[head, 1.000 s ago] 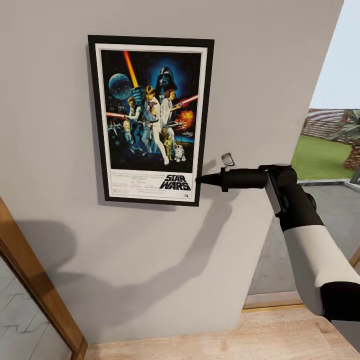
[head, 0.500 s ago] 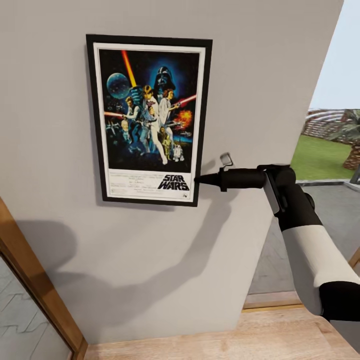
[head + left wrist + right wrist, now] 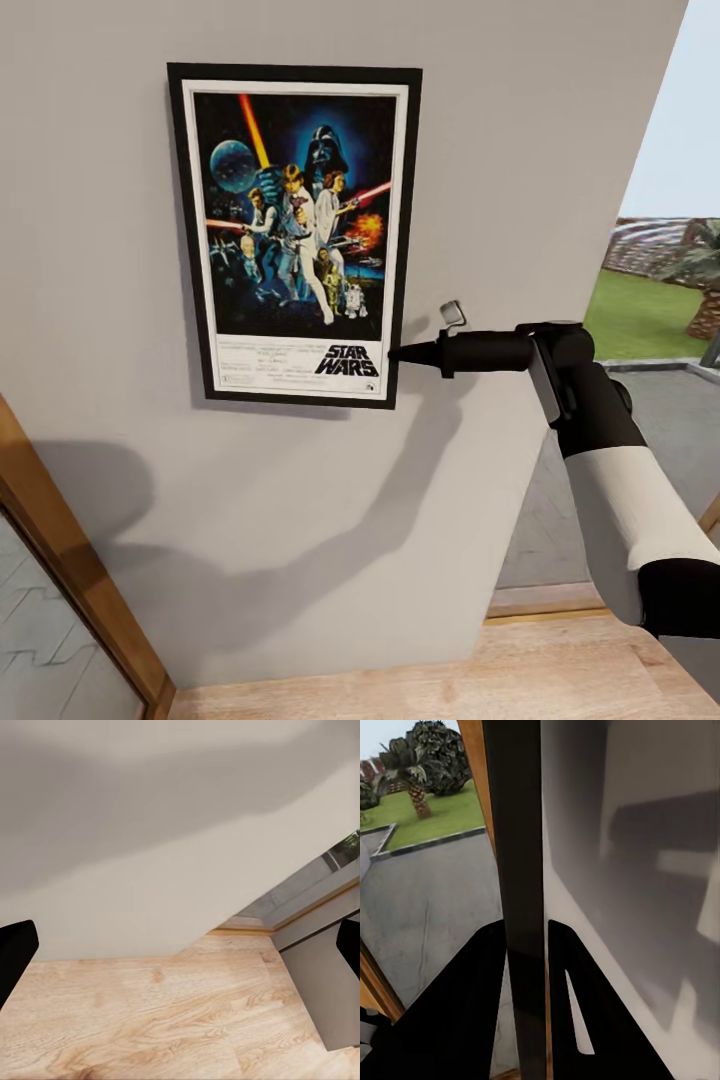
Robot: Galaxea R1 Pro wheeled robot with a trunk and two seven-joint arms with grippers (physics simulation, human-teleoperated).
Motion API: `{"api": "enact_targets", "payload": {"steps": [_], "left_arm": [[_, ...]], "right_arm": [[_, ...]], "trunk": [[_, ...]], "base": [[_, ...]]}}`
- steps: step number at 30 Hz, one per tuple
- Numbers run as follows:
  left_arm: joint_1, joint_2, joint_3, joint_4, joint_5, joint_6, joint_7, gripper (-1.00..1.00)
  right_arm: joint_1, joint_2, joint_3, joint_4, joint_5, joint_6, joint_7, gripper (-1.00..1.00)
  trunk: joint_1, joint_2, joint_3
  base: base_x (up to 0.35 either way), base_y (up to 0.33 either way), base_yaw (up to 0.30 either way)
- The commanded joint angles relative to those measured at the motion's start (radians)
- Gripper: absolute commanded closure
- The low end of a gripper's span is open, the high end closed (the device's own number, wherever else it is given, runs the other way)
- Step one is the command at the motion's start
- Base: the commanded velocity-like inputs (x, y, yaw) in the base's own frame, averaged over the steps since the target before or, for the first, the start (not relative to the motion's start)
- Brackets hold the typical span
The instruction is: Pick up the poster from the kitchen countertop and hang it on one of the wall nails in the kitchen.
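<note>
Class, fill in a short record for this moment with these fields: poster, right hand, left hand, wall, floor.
poster: upright against the grey wall, black frame
right hand: shut on the poster's right edge, near its lower corner
left hand: open, holding nothing, fingers apart, low over the floor
wall: plain grey, with arm shadow under the poster
floor: light wood boards
</note>
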Motion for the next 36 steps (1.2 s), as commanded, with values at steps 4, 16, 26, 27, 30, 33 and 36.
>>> {"api": "enact_targets", "payload": {"steps": [4,16,26,27,30,33,36], "left_arm": [[-0.001,0.001,-0.005,0.001,0.005,-0.005,-0.002,-1.00],[-0.001,0.001,-0.005,0.001,0.005,-0.004,-0.002,-1.00],[-0.001,0.001,-0.005,0.001,0.005,-0.004,-0.002,-1.00],[-0.001,0.001,-0.005,0.001,0.005,-0.004,-0.002,-1.00],[-0.001,0.001,-0.004,0.001,0.005,-0.004,-0.002,-1.00],[-0.001,0.001,-0.005,0.001,0.005,-0.004,-0.002,-1.00],[-0.001,0.001,-0.004,0.001,0.005,-0.004,-0.002,-1.00]], "right_arm": [[-0.001,0.000,0.002,0.000,-0.006,0.013,0.001,1.00],[-0.001,0.003,0.004,0.000,-0.008,0.014,-0.035,1.00],[-0.002,0.003,0.004,0.000,-0.010,0.015,-0.042,1.00],[-0.003,0.003,0.004,0.000,-0.010,0.015,-0.042,1.00],[-0.003,0.008,0.005,0.000,-0.008,0.015,-0.042,1.00],[-0.003,0.013,0.005,0.000,-0.006,0.015,-0.042,1.00],[-0.003,0.015,0.006,0.000,-0.005,0.015,-0.042,1.00]], "trunk": [[0.001,-0.002,-0.002],[0.001,-0.002,-0.002],[0.001,-0.002,-0.002],[0.001,-0.002,-0.002],[0.001,-0.002,-0.002],[0.001,-0.002,-0.002],[0.001,-0.002,-0.002]], "base": [[0.000,0.000,0.000],[0.000,0.019,0.000],[0.000,0.019,0.000],[0.000,0.003,0.000],[0.000,0.002,0.000],[0.000,0.000,0.000],[-0.003,0.000,0.000]]}}
